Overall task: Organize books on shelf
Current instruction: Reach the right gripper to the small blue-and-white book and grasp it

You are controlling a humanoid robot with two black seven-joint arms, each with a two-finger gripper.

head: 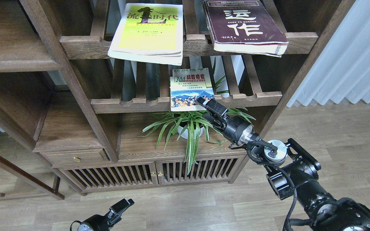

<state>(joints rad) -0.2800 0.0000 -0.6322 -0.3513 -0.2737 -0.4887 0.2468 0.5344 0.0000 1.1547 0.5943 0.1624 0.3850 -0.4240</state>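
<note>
The large yellow-green book point(149, 32) lies on the upper slatted rack at the left, its front edge over the rail. The thick maroon book point(242, 27) lies on the same rack at the right, also overhanging. The smaller white-green book point(189, 86) lies on the lower slatted rack, its front edge over the scalloped rail. My right gripper point(206, 104) is at this book's lower right corner and overlaps it; its fingers cannot be told apart. My left gripper point(122, 205) is low by the floor, away from the books, seen small and dark. A plain solid board shelf point(133, 144) lies below the racks.
A potted spider plant point(188, 128) stands on the board shelf just under my right gripper. More plain board shelves point(66, 128) are in the left bay. A drawer point(75, 158) and slatted cabinet doors point(153, 173) are below. A white curtain point(348, 54) hangs at the right.
</note>
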